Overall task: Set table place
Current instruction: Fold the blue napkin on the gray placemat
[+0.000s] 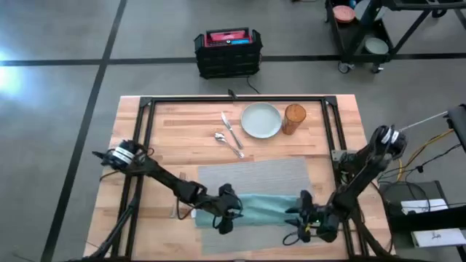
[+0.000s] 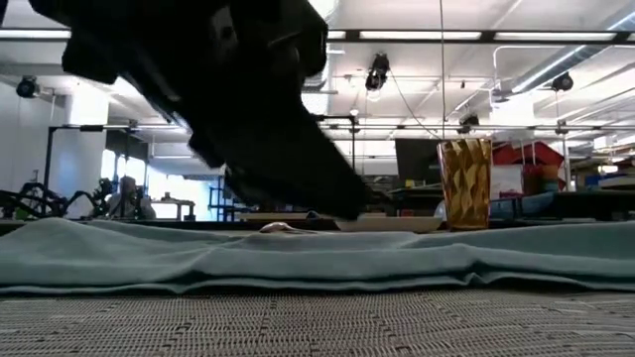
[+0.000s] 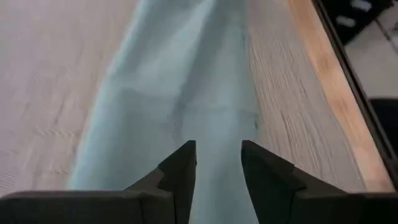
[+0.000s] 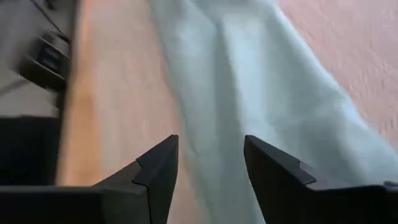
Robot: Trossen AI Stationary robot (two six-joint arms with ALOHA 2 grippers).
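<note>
Both hands are hovering spread over opposite ends of the folded teal cloth napkin [image 1: 255,209], left hand [image 1: 224,223], right hand [image 1: 298,227], seemingly to straighten it together. It is lying across the middle of the grey woven placemat [image 1: 255,175] on the light wooden worktop [image 1: 182,138].

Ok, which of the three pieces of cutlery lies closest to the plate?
The knife, the long silver piece angled just left of the plate. The spoon and fork lie farther out, toward the placemat.
</note>
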